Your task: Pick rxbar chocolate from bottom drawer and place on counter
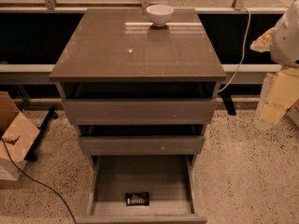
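Observation:
The rxbar chocolate [137, 199] lies flat on the grey floor of the bottom drawer [140, 178], near its front edge and about midway across. This drawer is pulled far out; the two shallower drawers above it stand slightly open. The glossy grey-brown counter [135, 45] tops the cabinet. My gripper [275, 99] hangs at the right edge of the view, pale and blurred, level with the upper drawers. It is well to the right of the cabinet and far above the bar, with nothing visibly in it.
A white bowl [159, 14] stands at the back of the counter. A cardboard box [14, 134] and a black cable [42, 183] lie on the speckled floor at left. A white cable [240, 50] hangs right of the cabinet. A window ledge runs behind.

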Robot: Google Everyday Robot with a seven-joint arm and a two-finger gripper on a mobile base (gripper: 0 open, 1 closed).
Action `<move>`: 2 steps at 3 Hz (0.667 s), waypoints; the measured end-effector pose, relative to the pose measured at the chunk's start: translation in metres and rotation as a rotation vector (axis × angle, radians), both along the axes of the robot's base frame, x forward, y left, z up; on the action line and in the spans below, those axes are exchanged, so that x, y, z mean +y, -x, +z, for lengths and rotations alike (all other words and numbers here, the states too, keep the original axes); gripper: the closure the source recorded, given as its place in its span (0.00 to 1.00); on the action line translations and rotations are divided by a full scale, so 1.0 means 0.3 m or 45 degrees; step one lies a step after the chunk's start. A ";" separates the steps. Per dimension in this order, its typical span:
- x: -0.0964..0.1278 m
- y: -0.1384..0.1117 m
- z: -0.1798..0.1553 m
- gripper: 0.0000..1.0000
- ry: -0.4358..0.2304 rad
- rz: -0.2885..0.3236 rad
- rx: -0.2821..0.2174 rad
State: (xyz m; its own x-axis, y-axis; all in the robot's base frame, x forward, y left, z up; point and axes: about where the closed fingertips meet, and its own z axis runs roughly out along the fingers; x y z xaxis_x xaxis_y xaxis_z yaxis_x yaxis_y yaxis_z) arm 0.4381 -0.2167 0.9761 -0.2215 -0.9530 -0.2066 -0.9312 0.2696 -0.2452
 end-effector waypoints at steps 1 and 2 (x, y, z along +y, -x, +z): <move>0.000 0.000 0.000 0.00 0.000 0.000 0.000; 0.026 -0.018 -0.035 0.00 -0.055 -0.036 0.004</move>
State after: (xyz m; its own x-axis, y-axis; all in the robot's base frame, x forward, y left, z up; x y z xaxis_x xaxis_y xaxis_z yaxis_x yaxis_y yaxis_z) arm 0.4436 -0.2090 0.9655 -0.2489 -0.9366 -0.2466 -0.9239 0.3060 -0.2296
